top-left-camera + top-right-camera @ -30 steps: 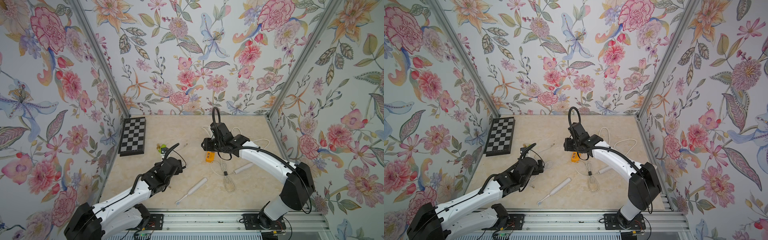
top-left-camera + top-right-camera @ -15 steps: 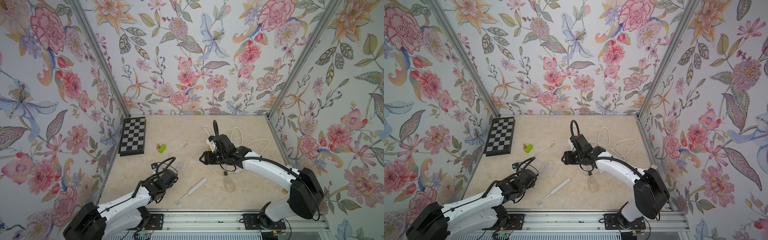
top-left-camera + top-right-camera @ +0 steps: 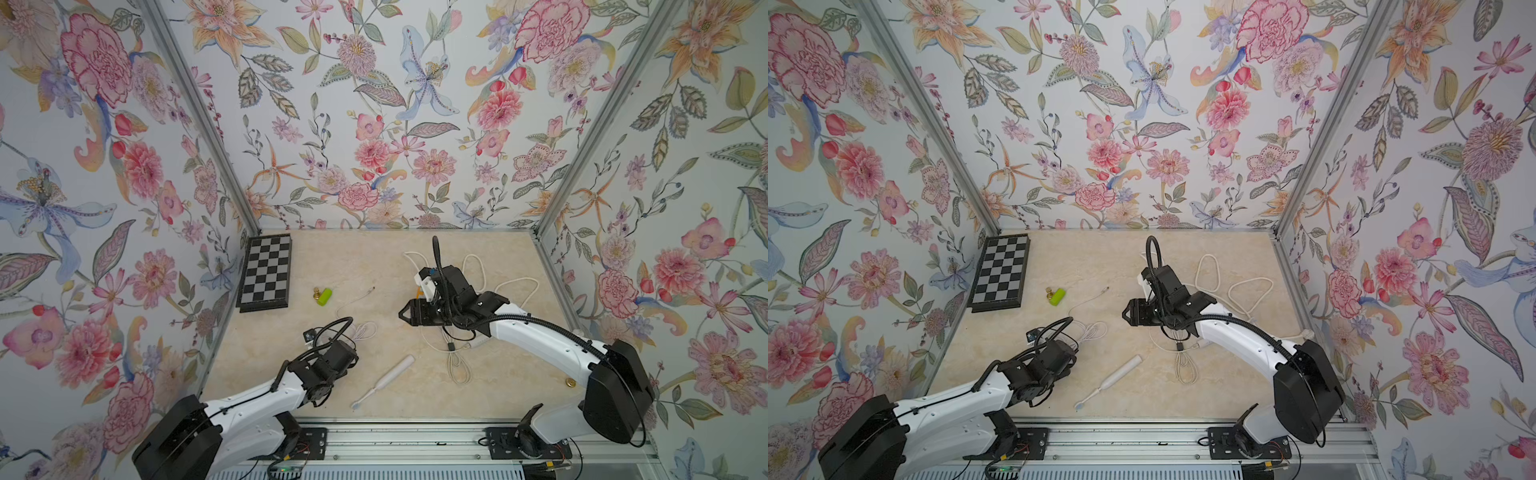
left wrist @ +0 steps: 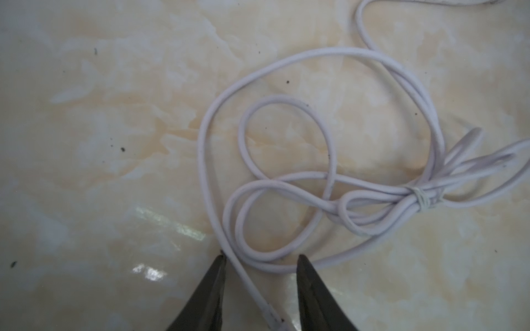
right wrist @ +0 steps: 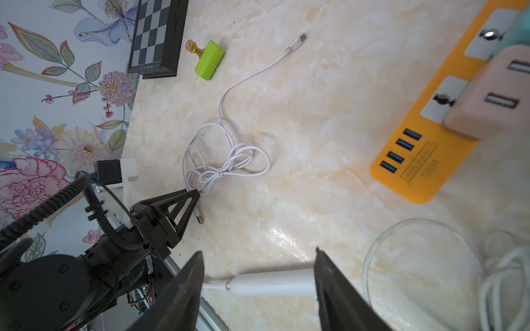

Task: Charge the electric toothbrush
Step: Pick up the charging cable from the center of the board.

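Observation:
The white electric toothbrush (image 3: 384,380) (image 3: 1111,380) lies flat near the table's front edge, held by nothing. A thin white charging cable (image 3: 365,330) (image 4: 329,183) lies coiled and tied, its small plug (image 5: 298,41) stretched toward the back. My left gripper (image 4: 259,256) (image 5: 195,197) is down on the coil's near end. Its jaws stand narrowly apart with one strand running between them toward the USB plug (image 5: 200,219). My right gripper (image 3: 405,313) (image 5: 258,252) hangs open above the table, with the toothbrush (image 5: 272,283) showing far below between its fingers. An orange power strip (image 5: 415,160) lies beside it.
A folded chessboard (image 3: 266,272) lies by the back left wall. A green block (image 3: 325,297) and gold pawn (image 3: 316,293) lie near it. Thick white cord loops (image 3: 478,270) and a bundled cable (image 3: 457,365) lie under my right arm. A pink USB adapter (image 5: 493,100) sits on the strip.
My left gripper pulled back from the green block, came down on the coiled cable and narrowed its jaws. The right gripper drifted toward the table's front edge, opening a little.

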Motion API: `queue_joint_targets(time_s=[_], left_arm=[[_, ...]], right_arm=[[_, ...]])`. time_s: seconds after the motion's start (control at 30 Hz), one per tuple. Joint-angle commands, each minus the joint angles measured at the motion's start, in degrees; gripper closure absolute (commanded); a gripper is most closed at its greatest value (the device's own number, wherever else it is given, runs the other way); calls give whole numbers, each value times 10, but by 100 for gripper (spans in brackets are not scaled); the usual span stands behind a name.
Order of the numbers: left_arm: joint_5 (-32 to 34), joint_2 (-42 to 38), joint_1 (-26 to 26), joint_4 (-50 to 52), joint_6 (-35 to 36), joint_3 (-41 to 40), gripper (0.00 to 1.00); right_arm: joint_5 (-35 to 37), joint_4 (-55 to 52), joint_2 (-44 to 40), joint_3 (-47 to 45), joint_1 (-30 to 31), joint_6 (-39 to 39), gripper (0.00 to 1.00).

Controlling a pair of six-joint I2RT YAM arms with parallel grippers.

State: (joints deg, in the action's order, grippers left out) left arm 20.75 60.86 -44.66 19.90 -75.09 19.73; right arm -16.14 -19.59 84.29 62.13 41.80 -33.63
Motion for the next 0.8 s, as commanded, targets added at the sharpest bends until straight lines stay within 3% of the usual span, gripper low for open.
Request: queue_joint_targets(time_s=[0.0,0.2,0.77], left_arm=[[-3,-5,-10,11,-26,-10,63],[-1,12,-28,-12,-32,-9,68],[20,0,-28,-56,-6,-2,99]], right_arm=[[-10,6,-17,-11,-6,10,38],[-10,6,-24,-17,-7,12,37],[-30,12,-33,-26,-28,7,35]])
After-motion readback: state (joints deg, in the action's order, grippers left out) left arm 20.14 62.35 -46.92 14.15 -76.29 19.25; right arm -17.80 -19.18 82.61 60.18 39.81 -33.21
